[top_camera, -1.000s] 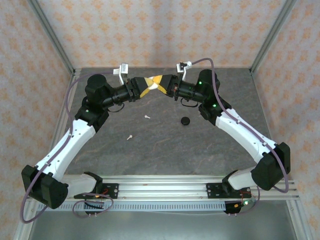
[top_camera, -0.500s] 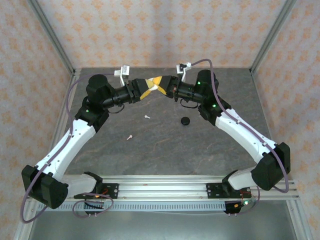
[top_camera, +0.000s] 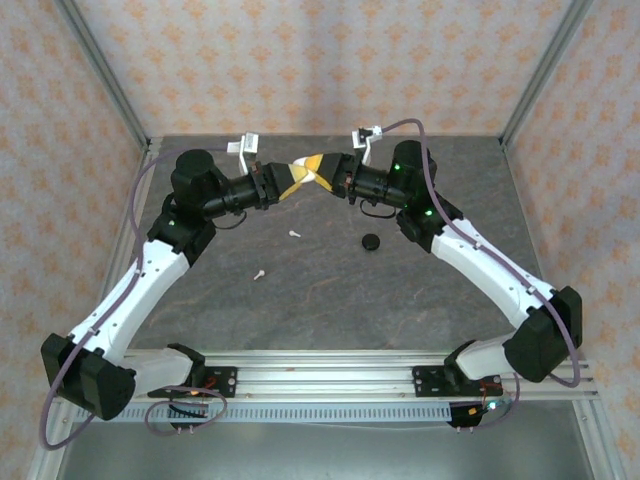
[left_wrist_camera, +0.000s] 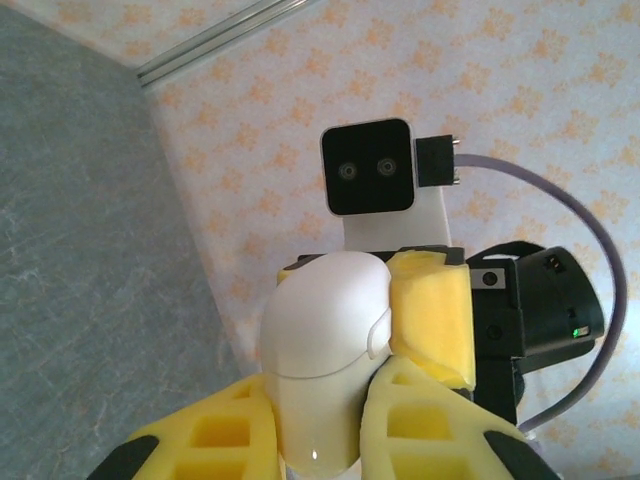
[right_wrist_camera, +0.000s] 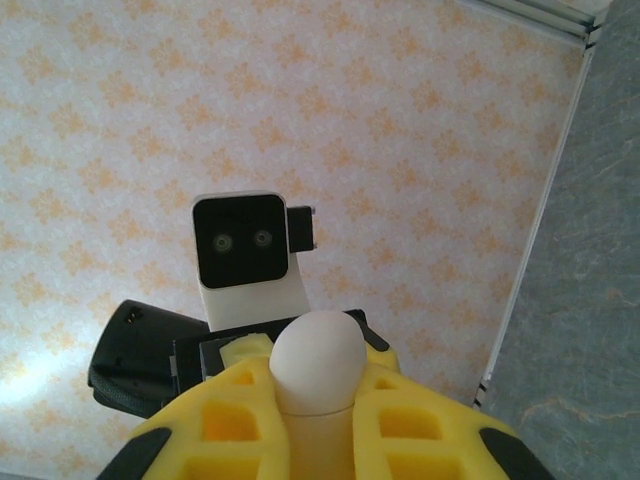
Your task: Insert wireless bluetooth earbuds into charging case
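the charging case [left_wrist_camera: 322, 330] is held above the table [top_camera: 330, 290], between the two tools. it is white and shaped like an egg. the left tool [left_wrist_camera: 320, 425] is closed on the end of the case nearest to it, with a yellow finger pressed on each side. the right tool [right_wrist_camera: 312, 425] is closed on the case from the other way, and the case is squeezed by its yellow fingers too. a first white earbud [top_camera: 294, 233] is seen lying on the table, a bit nearer the arm bases than the left tool. a second white earbud [top_camera: 259, 273] is seen farther back from that tool, well apart from the first. a small black round thing [top_camera: 371, 241] is seen on the table near the right tool.
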